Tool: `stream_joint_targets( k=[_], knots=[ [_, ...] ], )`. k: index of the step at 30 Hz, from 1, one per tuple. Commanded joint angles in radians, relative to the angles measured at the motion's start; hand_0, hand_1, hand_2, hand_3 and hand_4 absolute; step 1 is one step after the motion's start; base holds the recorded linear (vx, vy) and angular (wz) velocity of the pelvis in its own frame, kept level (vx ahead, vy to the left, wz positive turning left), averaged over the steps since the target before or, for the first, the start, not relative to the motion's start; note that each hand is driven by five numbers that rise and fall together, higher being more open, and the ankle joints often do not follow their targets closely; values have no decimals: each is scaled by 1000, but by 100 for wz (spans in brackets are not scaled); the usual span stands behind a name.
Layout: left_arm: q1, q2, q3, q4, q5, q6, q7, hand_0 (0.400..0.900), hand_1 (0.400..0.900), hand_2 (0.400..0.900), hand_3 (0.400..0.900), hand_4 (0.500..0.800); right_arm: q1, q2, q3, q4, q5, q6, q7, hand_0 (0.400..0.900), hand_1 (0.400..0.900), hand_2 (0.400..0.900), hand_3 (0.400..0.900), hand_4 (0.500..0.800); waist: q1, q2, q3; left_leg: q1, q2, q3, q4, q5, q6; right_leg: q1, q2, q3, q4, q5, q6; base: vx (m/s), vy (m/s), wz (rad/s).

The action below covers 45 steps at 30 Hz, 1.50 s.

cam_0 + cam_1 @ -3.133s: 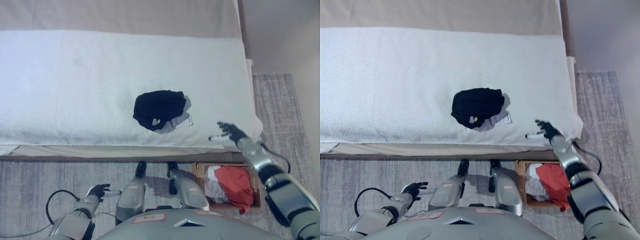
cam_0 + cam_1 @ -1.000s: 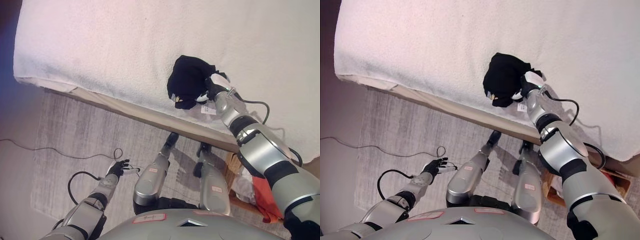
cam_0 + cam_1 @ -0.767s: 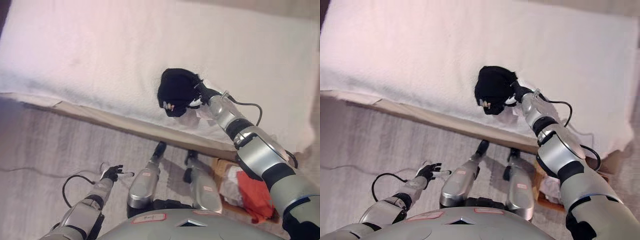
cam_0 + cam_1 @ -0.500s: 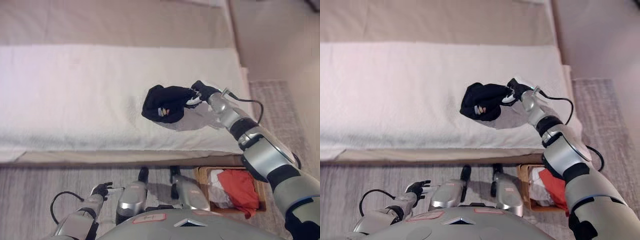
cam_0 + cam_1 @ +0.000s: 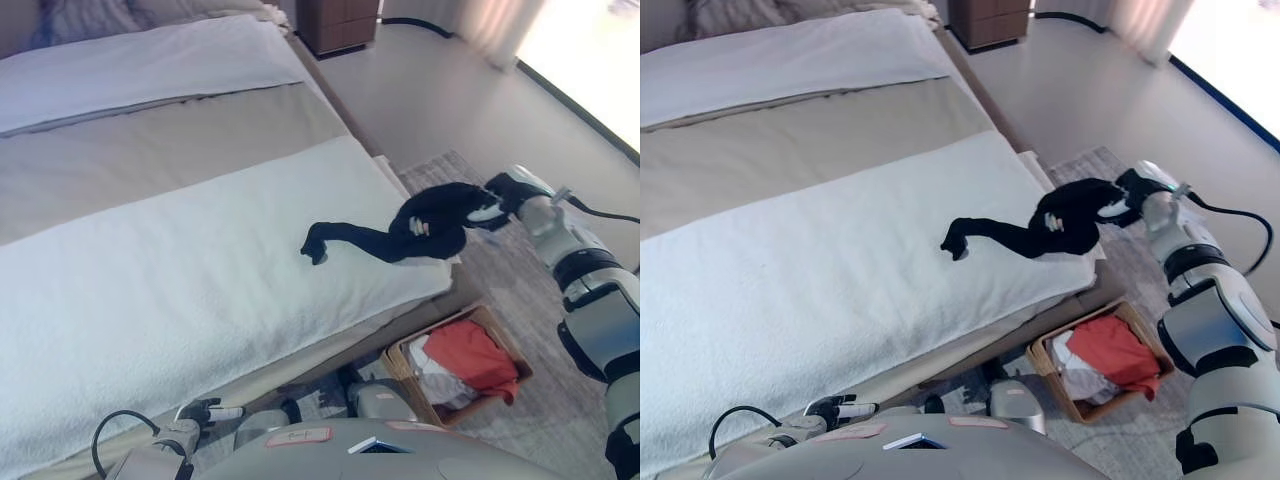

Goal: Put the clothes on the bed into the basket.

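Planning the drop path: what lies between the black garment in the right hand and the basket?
Only the white blanket's corner and bed edge, in both eye views, between black garment, right hand and basket.

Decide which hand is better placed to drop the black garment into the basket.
The right hand: it already grips the black garment, near the basket. The left hand hangs low, far away.

A black garment [image 5: 420, 228] hangs over a bed [image 5: 180, 290] covered in a white blanket with a beige band and a pale pillow area, while the brown wicker basket [image 5: 400, 362] holds red cloth [image 5: 470, 355] and white cloth [image 5: 432, 382] on a grey rug [image 5: 560, 430].
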Motion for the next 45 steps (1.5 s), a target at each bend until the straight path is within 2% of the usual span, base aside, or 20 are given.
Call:
stream_joint_targets(
  k=[1,5,11,20,26,35,36,37,45],
  knots=[
    [-19,47,10,55,30,-4,1,900,900,900,900,800,-157,-97,-38,86,13,-26,-42,400,400,400,400,500,-4,0,2,-41,43,12,44,-47,-9,19,-5,3,90,-113,55,3,15,-38],
    [-27,50,6,51,26,-4,-2,900,900,900,900,800,-152,-146,-63,156,12,-19,-42,400,400,400,400,500,-20,0,1,-35,45,44,38,-47,-9,13,-1,28,83,-99,64,1,12,-30],
    [-34,50,8,59,34,1,-2,900,900,900,900,800,-114,-211,-117,227,12,-6,-40,400,400,400,400,500,-37,5,6,-30,43,72,37,-53,-11,10,-7,34,71,-90,72,11,15,-13],
    [-48,49,10,67,51,12,6,900,900,900,900,800,-52,-254,-169,249,16,8,-31,400,400,400,400,500,-69,14,16,-17,44,108,51,-73,-11,17,-2,55,67,-89,77,25,12,-14],
    [-19,54,12,60,67,13,-2,900,900,900,900,800,30,-273,-233,265,33,11,-22,400,400,400,400,500,-59,14,19,-26,45,99,51,-70,-12,15,-8,47,66,-92,75,6,-7,5],
    [-20,62,11,56,80,14,-2,900,900,900,900,800,107,-256,-289,270,51,15,-19,400,400,400,400,500,-50,20,24,-28,46,90,56,-76,-15,22,-11,35,62,-96,73,8,-7,3],
    [-19,63,11,57,82,14,0,900,900,900,900,800,111,-255,-295,268,54,16,-23,465,465,465,465,539,-50,21,24,-28,46,89,55,-75,-15,23,-12,33,61,-96,72,0,0,0],
    [-25,50,10,64,96,11,15,900,900,900,900,800,131,-243,-297,265,49,17,-22,900,900,900,900,800,-56,24,23,-28,47,90,56,-75,-15,23,-11,34,62,-96,71,0,0,0],
    [-12,37,-2,45,89,9,8,900,900,900,900,800,142,-248,-297,283,59,20,-17,900,900,900,900,800,-38,33,30,-36,47,69,48,-63,-20,26,-20,10,54,-95,69,-1,-4,11]
  ],
)
